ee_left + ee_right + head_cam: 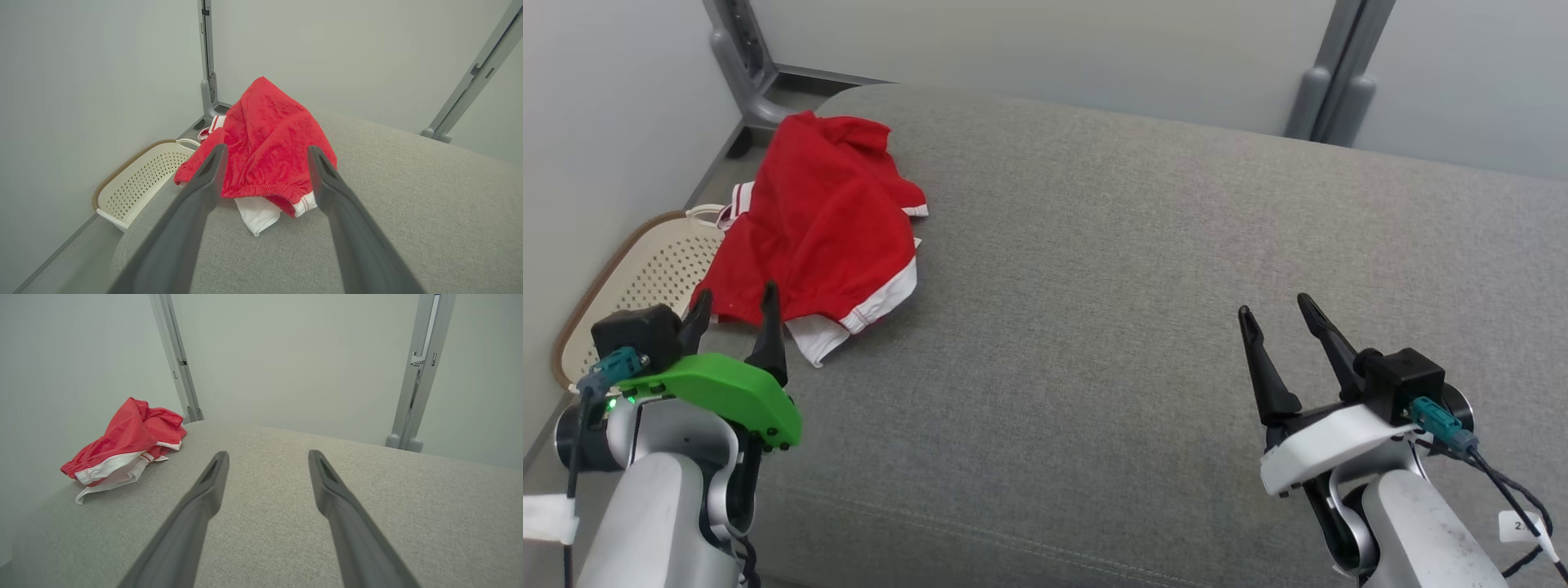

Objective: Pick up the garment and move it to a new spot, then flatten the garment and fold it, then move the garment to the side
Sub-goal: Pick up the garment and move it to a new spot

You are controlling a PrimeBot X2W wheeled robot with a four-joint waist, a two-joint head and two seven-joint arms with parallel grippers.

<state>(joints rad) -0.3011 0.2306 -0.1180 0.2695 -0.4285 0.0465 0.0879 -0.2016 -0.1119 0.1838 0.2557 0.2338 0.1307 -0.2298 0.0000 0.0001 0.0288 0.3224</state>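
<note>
The garment point(825, 224), red with white trim and a white lining poking out, lies crumpled at the far left of the grey cushioned surface point(1143, 278), partly over its left edge. My left gripper point(735, 298) is open, its fingertips just short of the garment's near hem and nothing between them. From the left wrist view the garment point(269, 143) sits straight ahead between the open fingers point(208, 179). My right gripper point(1272, 309) stands open over bare cushion at the lower right, far from the garment point(122, 451), which shows at the left of the right wrist view.
A cream perforated basket point(645, 278) with a brown rim sits on the floor left of the cushion, below the garment's overhang, also in the left wrist view as the basket point(139, 179). Grey metal posts point(1331, 82) and pale walls stand behind.
</note>
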